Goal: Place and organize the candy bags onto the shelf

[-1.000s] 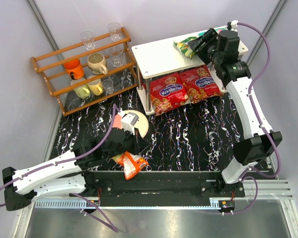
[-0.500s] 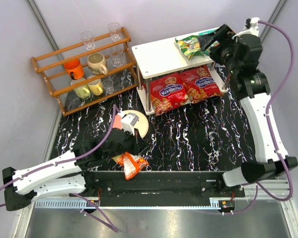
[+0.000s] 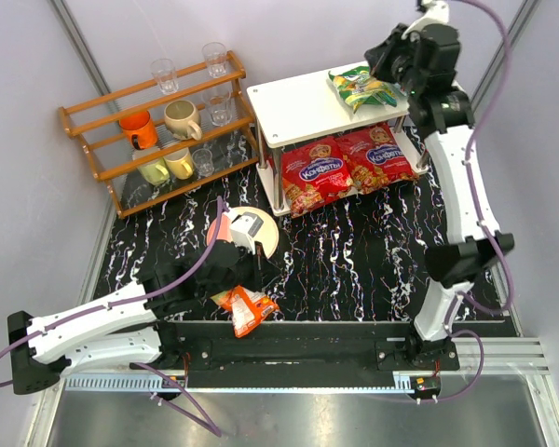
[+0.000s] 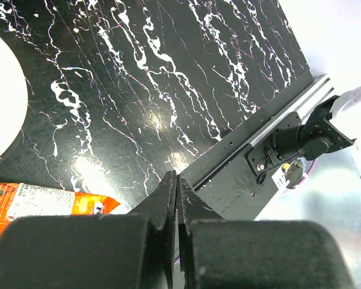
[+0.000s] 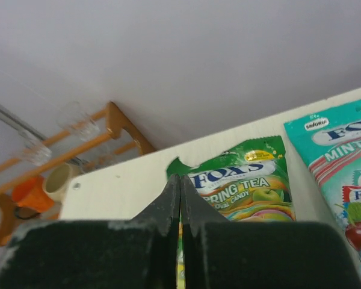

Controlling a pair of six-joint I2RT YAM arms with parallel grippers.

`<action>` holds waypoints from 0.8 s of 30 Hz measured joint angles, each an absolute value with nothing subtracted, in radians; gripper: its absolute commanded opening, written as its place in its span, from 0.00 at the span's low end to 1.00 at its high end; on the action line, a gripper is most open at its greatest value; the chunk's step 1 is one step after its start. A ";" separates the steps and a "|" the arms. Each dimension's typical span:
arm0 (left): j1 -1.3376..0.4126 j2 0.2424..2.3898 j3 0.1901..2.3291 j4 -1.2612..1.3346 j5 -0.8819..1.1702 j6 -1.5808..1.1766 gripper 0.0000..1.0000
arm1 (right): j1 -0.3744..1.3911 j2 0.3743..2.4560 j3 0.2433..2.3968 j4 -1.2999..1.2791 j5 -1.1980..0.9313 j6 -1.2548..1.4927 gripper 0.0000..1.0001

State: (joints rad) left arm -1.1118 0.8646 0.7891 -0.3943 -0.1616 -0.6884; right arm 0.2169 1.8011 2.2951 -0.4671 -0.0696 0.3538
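Two red candy bags [image 3: 314, 172] [image 3: 380, 154] lie side by side on the lower tier of the white shelf [image 3: 298, 102]. A yellow-green bag [image 3: 361, 88] [image 5: 253, 189] rests on the top tier, with a teal bag [image 5: 343, 162] just to its right. My right gripper [image 3: 384, 56] [image 5: 180, 177] hovers above the shelf's back right corner, shut and empty. A small orange bag [image 3: 247, 307] [image 4: 42, 201] lies on the black table near the front edge. My left gripper [image 3: 252, 279] [image 4: 176, 176] hangs low beside it, shut on nothing.
An orange-brown wooden rack [image 3: 158, 130] with cups and glasses stands at the back left. A pale round plate [image 3: 265, 237] [image 4: 3, 102] lies mid-table beside the left wrist. A black metal rail [image 4: 240, 168] runs along the table's front edge.
The right gripper has risen and pulled back from the shelf top, and its jaws have gone from open to shut. The left arm has barely moved.
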 measured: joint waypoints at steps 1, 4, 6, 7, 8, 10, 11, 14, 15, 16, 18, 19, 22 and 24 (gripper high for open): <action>-1.112 0.865 0.789 -0.394 -0.162 -0.688 0.00 | 0.217 1.848 2.317 -0.484 -0.075 0.336 0.00; -1.112 0.863 0.786 -0.394 -0.162 -0.688 0.00 | 0.216 1.930 2.330 -0.527 -0.080 0.302 0.00; -1.112 0.859 0.780 -0.396 -0.163 -0.688 0.00 | 0.216 1.964 2.330 -0.548 -0.081 0.285 0.00; -1.112 0.858 0.778 -0.395 -0.164 -0.688 0.00 | 0.216 1.971 2.329 -0.554 -0.084 0.281 0.00; -1.112 0.858 0.777 -0.396 -0.165 -0.688 0.00 | 0.216 1.973 2.325 -0.555 -0.091 0.276 0.00; -1.112 0.858 0.776 -0.396 -0.166 -0.688 0.00 | 0.216 1.966 2.302 -0.541 -0.103 0.272 0.00; -1.112 0.858 0.776 -0.395 -0.166 -0.687 0.00 | 0.216 1.955 2.276 -0.525 -0.110 0.271 0.00; -1.112 0.858 0.774 -0.395 -0.166 -0.687 0.00 | 0.216 1.888 2.117 -0.429 -0.127 0.273 0.00; -1.112 0.858 0.772 -0.393 -0.166 -0.687 0.00 | 0.217 1.859 2.049 -0.374 -0.130 0.273 0.00; -1.112 0.858 0.769 -0.393 -0.165 -0.687 0.00 | 0.218 1.827 1.981 -0.319 -0.132 0.274 0.00; -1.112 0.858 0.758 -0.391 -0.165 -0.688 0.00 | 0.219 1.776 1.881 -0.229 -0.133 0.273 0.00; -1.112 0.858 0.754 -0.392 -0.165 -0.688 0.00 | 0.219 1.755 1.837 -0.193 -0.132 0.273 0.00; -1.112 0.859 0.747 -0.391 -0.165 -0.688 0.00 | 0.218 1.732 1.777 -0.118 -0.128 0.273 0.00; -1.112 0.859 0.746 -0.391 -0.165 -0.688 0.00 | 0.218 1.735 1.774 -0.101 -0.126 0.271 0.00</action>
